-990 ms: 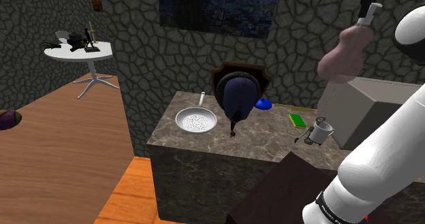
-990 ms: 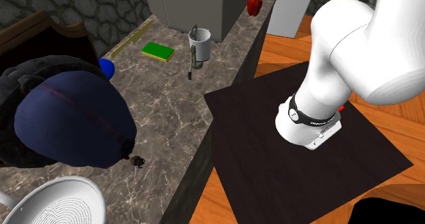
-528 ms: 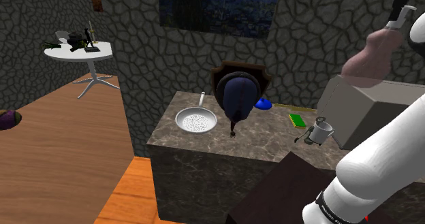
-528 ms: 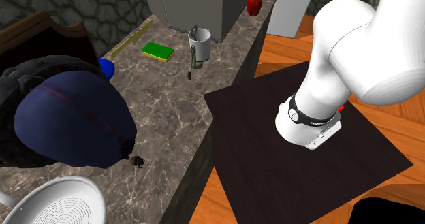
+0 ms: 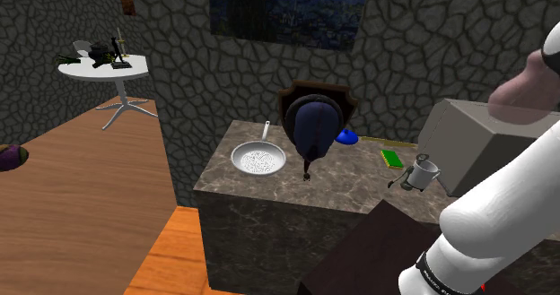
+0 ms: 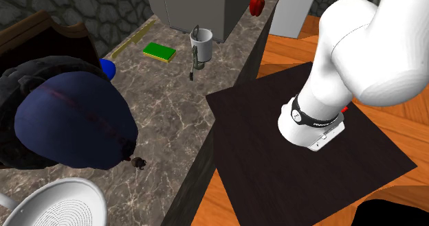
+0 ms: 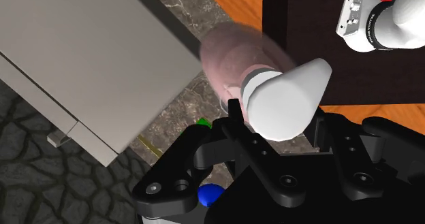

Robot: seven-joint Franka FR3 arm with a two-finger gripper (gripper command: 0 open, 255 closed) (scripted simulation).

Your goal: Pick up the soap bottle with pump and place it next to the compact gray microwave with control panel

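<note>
Off to one side of the claw (image 7: 278, 120), and well beyond its fingertips, lies the flat grey top of the microwave (image 7: 88, 59), with one long edge running slantwise away from the claw. Past the microwave's corner, closer under the claw, a patch of bare marbled counter (image 7: 178, 124) shows, and that patch is what the coming move turns on.

Straight ahead of the claw is the soap bottle (image 7: 235, 56). Its two black fingers are pressed in on the bottle's white pump head (image 7: 286, 100), so the bottle is pinched and carried clear of any surface. Its long axis runs straight out from the claw along the line the fingers point. The pump end is nearest the palm, and the rounded pinkish base points away, toward the counter. From the wrist, that base overlaps the microwave's corner and the marble beside it, so I judge the bottle hangs near the edge of the microwave, not over open counter. In the shoulder view the bottle rides about level with the microwave's top.

Farther round, on the side of the claw away from the microwave, are the dark stand (image 7: 300, 25) and the arm's white base (image 7: 374, 15).

To finish, the claw probably needs to slide off the microwave's corner toward the marble. It can then descend base-first, keeping the bottle's axis upright so it sets down just beside the microwave's wall, not on its lid.
</note>
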